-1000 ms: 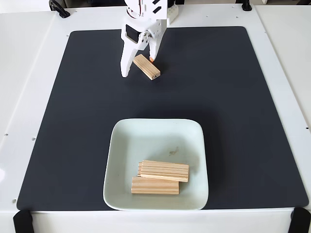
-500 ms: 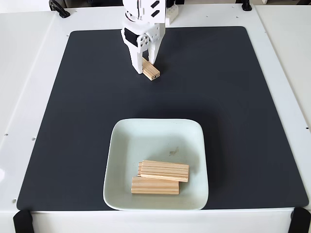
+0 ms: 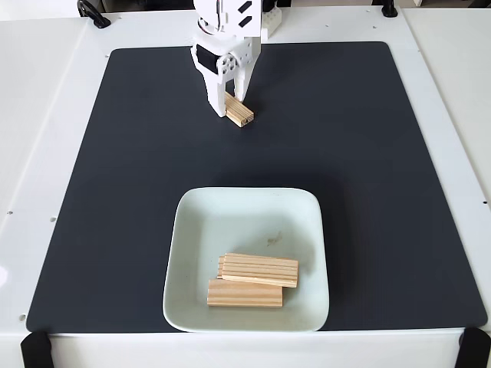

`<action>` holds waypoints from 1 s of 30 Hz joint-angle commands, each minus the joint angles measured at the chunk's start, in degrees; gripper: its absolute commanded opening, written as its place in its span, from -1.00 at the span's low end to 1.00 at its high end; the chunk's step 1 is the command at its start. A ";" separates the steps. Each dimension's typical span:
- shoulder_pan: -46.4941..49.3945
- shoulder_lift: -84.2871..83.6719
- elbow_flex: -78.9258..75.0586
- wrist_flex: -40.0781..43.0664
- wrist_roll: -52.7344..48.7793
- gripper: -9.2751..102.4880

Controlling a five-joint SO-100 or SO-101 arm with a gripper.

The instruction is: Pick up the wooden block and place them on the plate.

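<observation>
A small pale wooden block [image 3: 241,114] lies at an angle on the black mat near the top of the fixed view. My white gripper [image 3: 229,106] reaches down from the top edge and is shut on the block's upper end, one finger on each side. Whether the block has left the mat I cannot tell. The mint-green square plate [image 3: 245,215] sits at the lower middle. It holds three more wooden blocks, one [image 3: 258,269] partly lying over the others [image 3: 244,294].
The black mat [image 3: 115,192] covers most of the white table [image 3: 38,153]. Black clamps [image 3: 34,349] sit at the lower corners, and a black cable [image 3: 92,14] lies at the top left.
One second ago the fingers stood spread around the block; they have since shut on it. The block's visible part has shortened. The gripper has moved in the last half second.
</observation>
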 commanded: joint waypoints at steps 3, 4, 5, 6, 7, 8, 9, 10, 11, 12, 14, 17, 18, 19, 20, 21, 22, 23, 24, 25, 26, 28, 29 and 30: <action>-0.35 9.76 -12.66 0.97 -8.35 -0.83; -0.35 11.16 -14.85 0.97 -10.55 -0.83; -0.44 12.30 -16.88 0.97 -12.83 -0.83; -0.44 13.10 -18.90 0.97 -15.47 -0.83; -0.44 13.54 -20.83 0.70 -18.11 -0.83; -0.70 13.62 -22.41 0.26 -20.74 -0.83; -1.49 13.54 -24.08 0.18 -23.55 -0.84; -2.20 13.27 -25.58 0.26 -26.72 -0.84; -2.72 12.66 -26.89 0.26 -29.97 -0.84; -3.16 11.25 -28.30 0.18 -32.96 -0.84; -4.04 6.77 -32.26 0.18 -37.27 -0.84; -5.54 -1.14 -41.66 0.18 -39.55 -0.84; -5.98 -3.96 -45.44 0.62 -40.17 -0.84; -6.33 -6.86 -49.48 0.88 -40.43 -0.84; -6.50 -9.67 -53.53 0.88 -40.43 -0.84; -6.59 -12.48 -57.39 0.97 -40.52 -0.84; -6.68 -14.94 -61.17 0.97 -40.61 -0.84; -6.68 -17.23 -64.42 0.97 -41.75 -0.84; -6.77 -19.34 -66.80 0.97 -43.59 -0.84; -7.03 -21.27 -68.91 0.97 -45.26 -0.84; -7.29 -23.03 -70.58 0.97 -46.32 -0.84; -7.29 -25.49 -72.60 0.97 -46.85 -0.84; -7.29 -26.19 -73.12 0.97 -46.85 -0.84; -7.29 -26.63 -73.21 0.97 -46.93 -0.84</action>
